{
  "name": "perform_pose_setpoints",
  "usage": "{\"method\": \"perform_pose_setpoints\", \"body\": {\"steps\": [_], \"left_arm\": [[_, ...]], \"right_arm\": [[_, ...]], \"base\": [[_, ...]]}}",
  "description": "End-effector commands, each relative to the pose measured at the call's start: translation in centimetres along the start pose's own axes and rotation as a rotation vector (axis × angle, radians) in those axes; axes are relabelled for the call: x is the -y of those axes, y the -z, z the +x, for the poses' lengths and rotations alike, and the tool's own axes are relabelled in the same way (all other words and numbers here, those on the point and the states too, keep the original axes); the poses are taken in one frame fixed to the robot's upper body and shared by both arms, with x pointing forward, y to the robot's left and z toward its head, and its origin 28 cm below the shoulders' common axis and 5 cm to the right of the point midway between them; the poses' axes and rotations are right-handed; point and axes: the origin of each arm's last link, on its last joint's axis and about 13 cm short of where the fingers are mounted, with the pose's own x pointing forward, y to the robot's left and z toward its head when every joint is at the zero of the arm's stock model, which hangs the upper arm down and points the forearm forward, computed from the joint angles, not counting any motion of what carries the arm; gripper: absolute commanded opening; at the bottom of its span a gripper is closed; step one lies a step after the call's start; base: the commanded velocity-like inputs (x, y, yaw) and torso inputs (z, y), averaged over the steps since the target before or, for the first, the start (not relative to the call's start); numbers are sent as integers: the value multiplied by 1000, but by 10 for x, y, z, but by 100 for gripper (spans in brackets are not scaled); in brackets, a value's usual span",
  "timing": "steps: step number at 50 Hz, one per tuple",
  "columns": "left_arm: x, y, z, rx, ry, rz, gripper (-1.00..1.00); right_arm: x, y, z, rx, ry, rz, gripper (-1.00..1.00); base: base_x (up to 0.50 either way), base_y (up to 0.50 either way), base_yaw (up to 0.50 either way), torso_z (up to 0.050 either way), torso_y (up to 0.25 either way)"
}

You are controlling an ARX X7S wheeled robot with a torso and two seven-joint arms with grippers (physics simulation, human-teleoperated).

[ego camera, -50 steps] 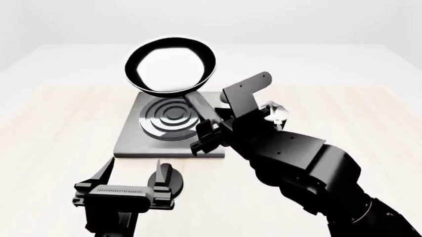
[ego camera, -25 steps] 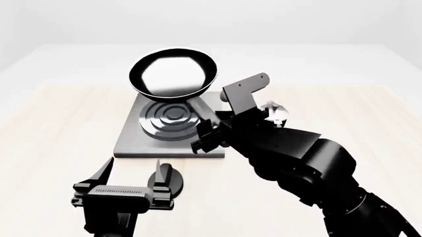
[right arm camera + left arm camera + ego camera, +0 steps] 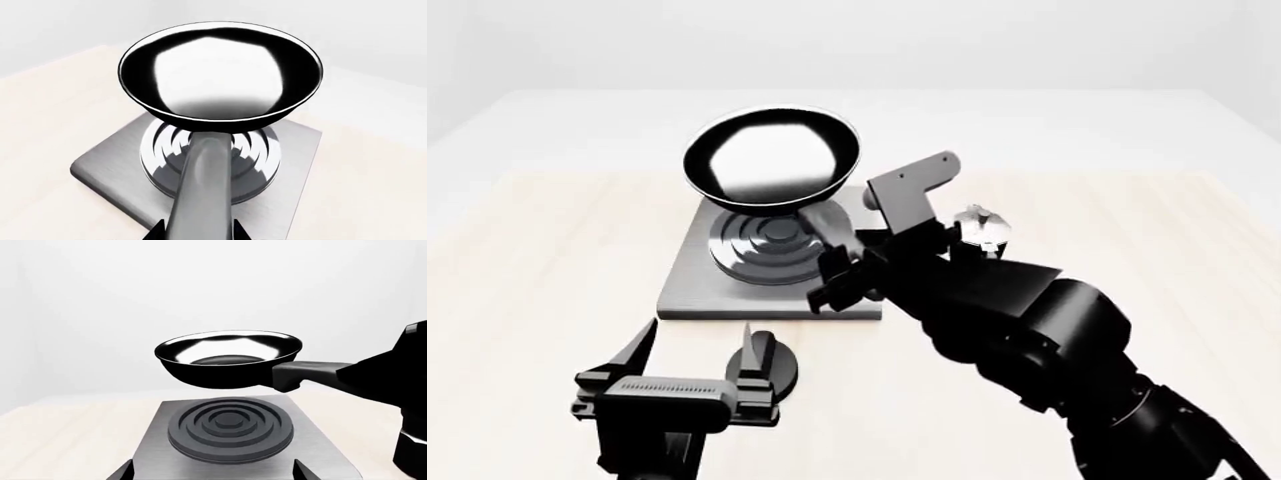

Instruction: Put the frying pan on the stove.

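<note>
Pan (image 3: 228, 359) hovers above stove (image 3: 230, 429), right gripper (image 3: 834, 272) pinching its handle; left gripper (image 3: 694, 352) spread, idle. Release this high, it could clatter off-centre.

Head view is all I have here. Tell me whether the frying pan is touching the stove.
Observer: No. In the left wrist view the frying pan hangs clear above the stove, with a gap under its base.
Operator: Report how it sits over the burner.
Observer: The pan hangs roughly above the rings, base about level.
Operator: Confirm the grasp.
Observer: In the right wrist view the right gripper is shut on the handle, which runs straight out to the pan.
</note>
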Motion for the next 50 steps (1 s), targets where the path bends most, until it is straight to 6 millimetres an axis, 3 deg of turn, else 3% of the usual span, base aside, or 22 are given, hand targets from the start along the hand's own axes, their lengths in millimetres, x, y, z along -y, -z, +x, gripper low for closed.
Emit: {"method": "perform_pose_setpoints", "body": {"steps": [1, 50], "left_arm": [[0, 1, -1, -1, -1, 0, 100], [-2, 0, -1, 0, -9, 7, 100]], "right_arm": [[3, -10, 2, 62, 52, -30, -100], [1, 13, 17, 10, 65, -60, -100]], "base": [[0, 0, 0, 0, 0], [0, 0, 0, 0, 2]]}}
